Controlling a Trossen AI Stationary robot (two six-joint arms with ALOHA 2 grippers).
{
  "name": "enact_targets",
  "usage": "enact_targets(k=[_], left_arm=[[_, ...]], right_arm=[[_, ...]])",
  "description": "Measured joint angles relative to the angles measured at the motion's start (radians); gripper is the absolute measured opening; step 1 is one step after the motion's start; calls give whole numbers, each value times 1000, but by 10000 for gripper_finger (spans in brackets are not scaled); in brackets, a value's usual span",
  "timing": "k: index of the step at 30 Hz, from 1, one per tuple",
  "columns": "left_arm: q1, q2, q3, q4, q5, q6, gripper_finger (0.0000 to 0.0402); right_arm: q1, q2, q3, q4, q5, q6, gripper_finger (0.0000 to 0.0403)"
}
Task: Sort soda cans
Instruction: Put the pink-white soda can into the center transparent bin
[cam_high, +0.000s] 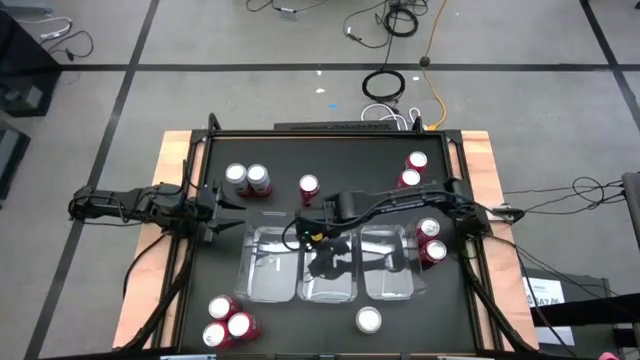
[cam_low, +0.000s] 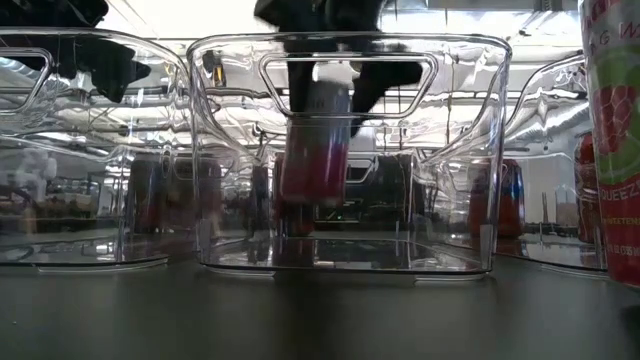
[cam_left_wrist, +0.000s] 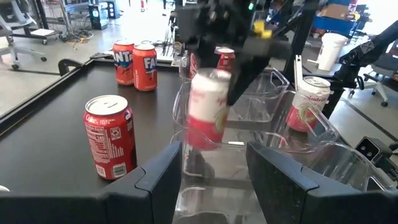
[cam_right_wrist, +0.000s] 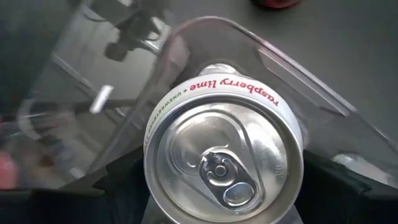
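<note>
Left gripper (cam_high: 232, 215) open and empty at frame left, other cans (cam_high: 248, 179) scattered around the table (cam_high: 280, 150), right gripper (cam_high: 328, 262) at centre clamped on a raspberry-lime can (cam_left_wrist: 207, 107), held inside the middle clear tray (cam_high: 305, 290).

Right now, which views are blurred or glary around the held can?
Low view: the held can is smeared behind the reflective middle tray. Left wrist view: it is motion-blurred under the right gripper. Right wrist view: its lid is sharp, the surroundings soft.
</note>
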Motion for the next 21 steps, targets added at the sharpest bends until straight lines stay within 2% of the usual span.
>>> enact_targets(k=[8,21], left_arm=[[0,0,0,0,0,0,190],[0,0,0,0,0,0,190]], right_arm=[[-19,55,-1,71,2,-22,315],[-23,68,-1,89,1,-1,316]])
